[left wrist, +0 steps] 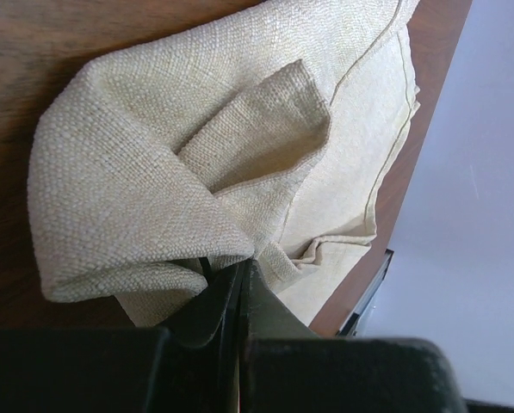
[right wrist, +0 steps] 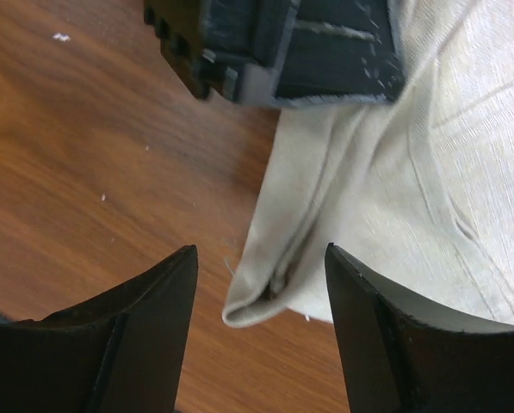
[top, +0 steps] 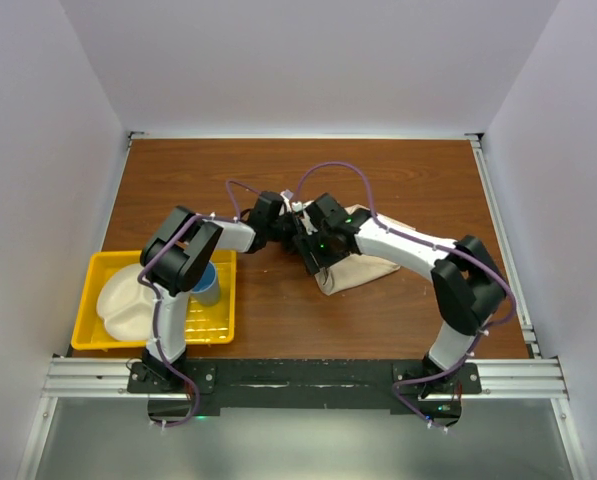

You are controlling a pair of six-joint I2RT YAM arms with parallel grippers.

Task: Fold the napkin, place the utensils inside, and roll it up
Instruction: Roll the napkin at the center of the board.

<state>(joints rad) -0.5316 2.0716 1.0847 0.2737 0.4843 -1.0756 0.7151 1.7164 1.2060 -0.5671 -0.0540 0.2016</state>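
The beige napkin (top: pixel 363 268) lies bunched and partly folded on the wooden table, right of centre. My left gripper (top: pixel 294 224) is shut on a pinched fold at the napkin's left edge; in the left wrist view the closed gripper (left wrist: pixel 242 268) holds the cloth (left wrist: pixel 145 163), which curls up around it. My right gripper (top: pixel 309 250) is open and empty. In the right wrist view its gripper (right wrist: pixel 261 251) hovers just above a folded napkin corner (right wrist: pixel 269 297), one finger on each side. The left gripper's body (right wrist: pixel 282 39) is just beyond. No knife is in view.
A yellow tray (top: pixel 98 268) at the near left holds a white divided plate (top: pixel 128 305) and a blue cup (top: pixel 208 285). White walls enclose the table on three sides. Both arms crowd together at the table's middle.
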